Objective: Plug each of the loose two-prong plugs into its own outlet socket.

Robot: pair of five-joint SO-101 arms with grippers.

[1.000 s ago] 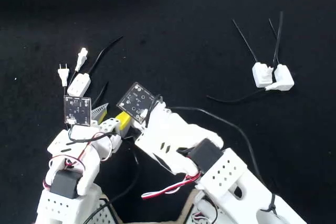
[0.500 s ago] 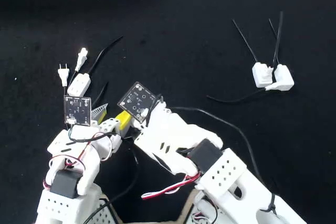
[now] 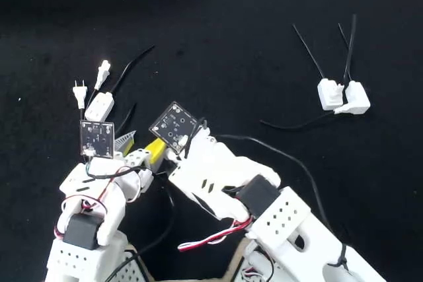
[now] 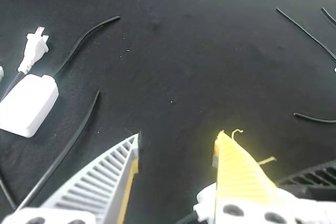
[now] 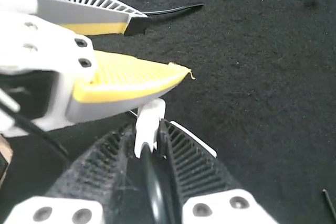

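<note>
Where both arms meet at the near left of the table [image 3: 225,37], the right gripper [image 5: 148,136] is clamped on a white plug [image 5: 150,113]. The black cable [image 5: 152,192] of this held plug is routed back between the black ribbed jaws. The held plug is positioned just beside the yellow finger [image 5: 126,82] of the left gripper [image 4: 178,136]; whether the two touch cannot be told. The left gripper is held with its jaws apart, the grey finger [image 4: 100,182] on one side and the yellow finger on the other, and bare table is seen between them. Beyond the grey finger, a white socket [image 3: 100,105] is laid flat on the table. A loose plug [image 3: 80,92] is located just beside this socket, with its two prongs pointed away from the arms. A second loose plug [image 3: 102,74] is located just past the socket, with its prongs also pointed away. Thin black leads are trailed from this group across the table. At the far right, well apart from both arms, a white block [image 3: 328,93] and a second white block [image 3: 355,98] are placed touching each other, each fitted with a black lead; their type cannot be determined.
</note>
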